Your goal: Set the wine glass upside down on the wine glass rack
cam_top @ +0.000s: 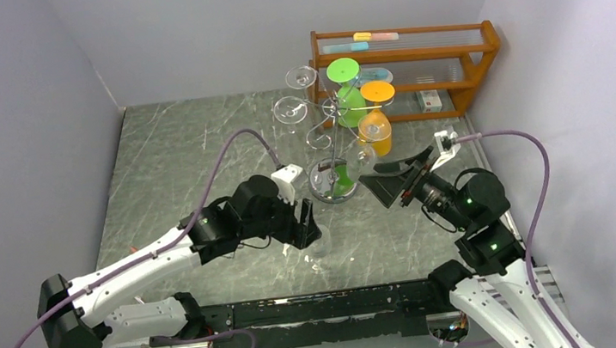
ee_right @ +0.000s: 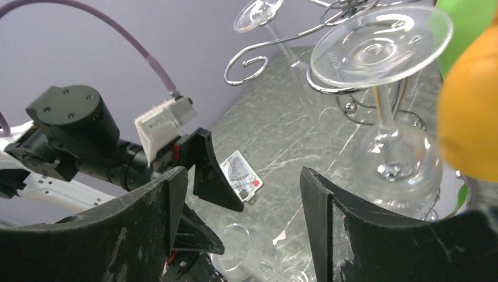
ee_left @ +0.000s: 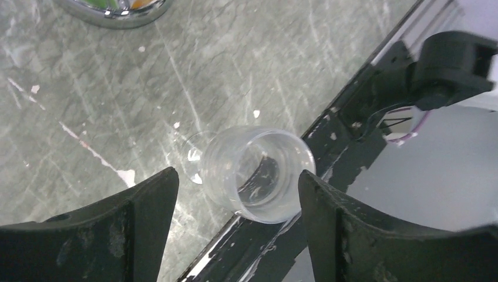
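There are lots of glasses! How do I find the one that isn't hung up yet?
Find the shiny wire rack in the middle of the grey table, then come toward the robot's left pincer, which is open. The wine glass lies on the table right by it. It is clear like three hanging glasses, but it alone lies down.

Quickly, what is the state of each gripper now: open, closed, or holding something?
Left gripper: open, with the lying wine glass in front of its jaws, not gripped.
Right gripper: open, holding nothing.
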Available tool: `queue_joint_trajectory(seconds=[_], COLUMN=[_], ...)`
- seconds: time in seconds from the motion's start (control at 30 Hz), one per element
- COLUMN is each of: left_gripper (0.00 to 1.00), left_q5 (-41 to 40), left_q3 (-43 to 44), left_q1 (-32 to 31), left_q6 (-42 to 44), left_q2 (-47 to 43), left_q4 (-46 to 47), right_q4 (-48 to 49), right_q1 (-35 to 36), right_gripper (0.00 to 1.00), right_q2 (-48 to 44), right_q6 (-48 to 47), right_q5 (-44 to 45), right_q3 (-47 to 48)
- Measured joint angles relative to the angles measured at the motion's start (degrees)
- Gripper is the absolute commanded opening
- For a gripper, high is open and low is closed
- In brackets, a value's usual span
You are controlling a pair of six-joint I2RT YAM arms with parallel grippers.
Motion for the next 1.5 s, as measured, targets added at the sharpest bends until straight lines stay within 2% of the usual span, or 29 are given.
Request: queue_joint_trajectory(seconds=[0.13, 0.33, 0.43, 0.5, 0.67, 0.93, 1.17, 1.4, 1.5], left_gripper=[0.7, 0.7, 0.67, 0.61, 0.38, 0.05, 0.05, 0.05, 0.05], left_q5=[-2.56, -3.3, -5.55, -7.45, -11.54, -14.95, -17.35, -22.82, -26.86], left_q3=[0.42, 2.71, 3.78, 4.52, 6.36, 8.33, 9.42, 8.57, 5.18], left_q1=[-1.14, -2.27, -3.82, -4.9, -6.38, -6.97, -7.06, -7.06, -7.06], left_q6=[0.48, 0.72, 0.76, 0.76, 0.79, 2.05, 2.97, 2.67, 1.95], left_q2=[1.73, 3.87, 5.79, 7.17, 8.85, 9.16, 8.04, -0.44, -6.16], left_q4=[-2.49, -3.89, -5.81, -7.48, -10.14, -13.05, -15.45, -14.93, -11.85], right_q4=[-0.79, -4.66, -6.73, -7.48, -9.68, -14.43, -12.98, -8.87, -9.55], right_q1=[0.0, 0.0, 0.0, 0.0, 0.0, 0.0, 0.0, 0.0, 0.0], right_gripper=[0.66, 0.68, 0.68, 0.68, 0.65, 0.64, 0.64, 0.69, 0.7], right_q2=[-1.42, -1.7, -3.21, -4.68, -5.92, -1.44, -1.42, -3.58, -5.38], right_q6=[0.44, 0.81, 0.79, 0.81, 1.09, -0.2, 2.82, 16.41, 21.99], right_q5=[2.73, 5.95, 6.54, 6.56, 6.97, 10.36, 8.15, 4.9, 4.94], right_q3=[0.26, 1.97, 1.66, 0.98, -0.22, 1.75, -0.11, -7.89, -10.32])
